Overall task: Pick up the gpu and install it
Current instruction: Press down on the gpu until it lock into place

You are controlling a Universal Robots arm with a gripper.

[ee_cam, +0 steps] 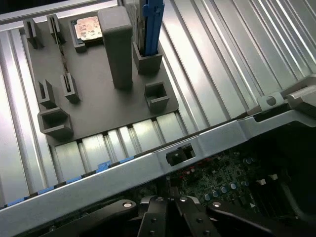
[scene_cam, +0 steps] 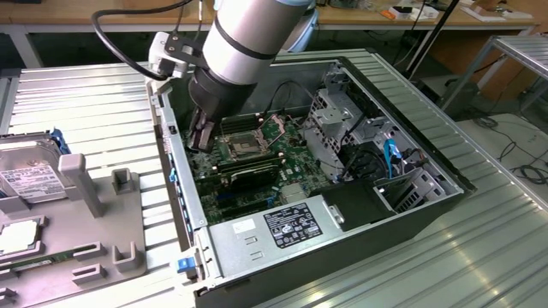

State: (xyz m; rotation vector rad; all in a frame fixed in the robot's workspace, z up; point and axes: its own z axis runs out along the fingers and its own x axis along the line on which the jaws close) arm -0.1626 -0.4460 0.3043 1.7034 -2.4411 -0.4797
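GPU card (scene_cam: 248, 170) stands on edge across the motherboard (scene_cam: 256, 138) inside the open computer case (scene_cam: 360, 192), just below the CPU socket. Claw (scene_cam: 202, 138) hangs closed and empty inside the case near its wall, beside the card. Grey fixture tray (ee_cam: 98, 89) lies on the counter (ee_cam: 207, 64) alongside.

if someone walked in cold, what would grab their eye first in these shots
Probably the big silver robot arm reaching down into the open computer case, its end effector low over the green motherboard near the case's wall on the exterior view's left. Next, the grey fixture tray beside the case, with a hard drive standing in it.
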